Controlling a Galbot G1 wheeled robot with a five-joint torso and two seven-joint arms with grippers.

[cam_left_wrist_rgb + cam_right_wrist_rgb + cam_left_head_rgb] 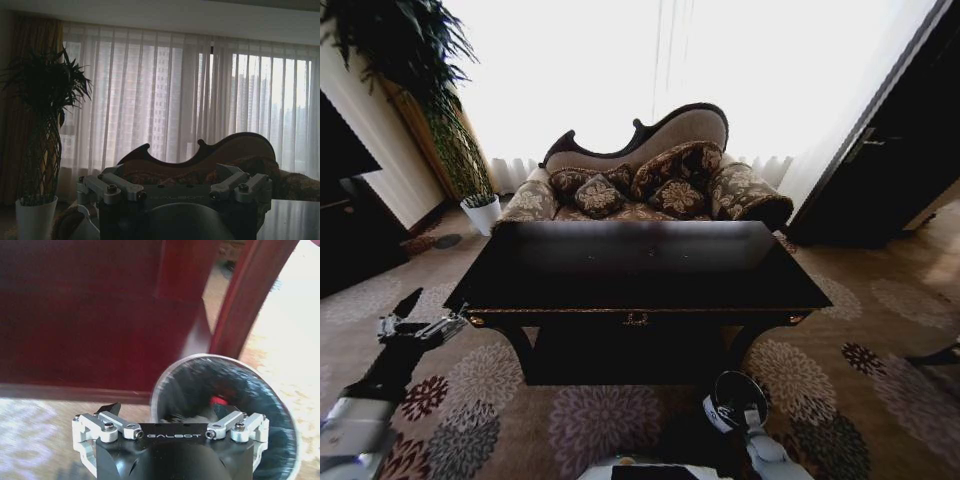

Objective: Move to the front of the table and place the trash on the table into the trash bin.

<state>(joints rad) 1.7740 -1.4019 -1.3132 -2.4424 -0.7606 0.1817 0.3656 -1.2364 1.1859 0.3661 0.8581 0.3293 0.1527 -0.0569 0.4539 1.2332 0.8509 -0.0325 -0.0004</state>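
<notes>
I see the long dark tabletop (650, 265) across the middle of the head view, its gold ornament at front centre and a patterned sofa (650, 180) behind it in the upper middle. The glossy surface looks bare from here.

My left arm reaches up from the lower left corner, forearm angled up and to the right, with the left tool (420, 322) held beside the tabletop's left front corner, off the edge and not touching it. Its fingers stand apart with nothing between them. In the left wrist view that tool (175, 192) points level toward the sofa and the curtained window, with the potted plant (42, 150) at that frame's left.

My right arm sits at the lower edge right of centre, wrist bent downward, the right tool (752, 412) hanging over the trash bin (732, 400) on the carpet just before the tabletop's front. In the right wrist view the right tool (172, 421) is spread open and empty above the bin's rim (170, 377); inside I make out pale scraps and a red piece (218, 401).
</notes>
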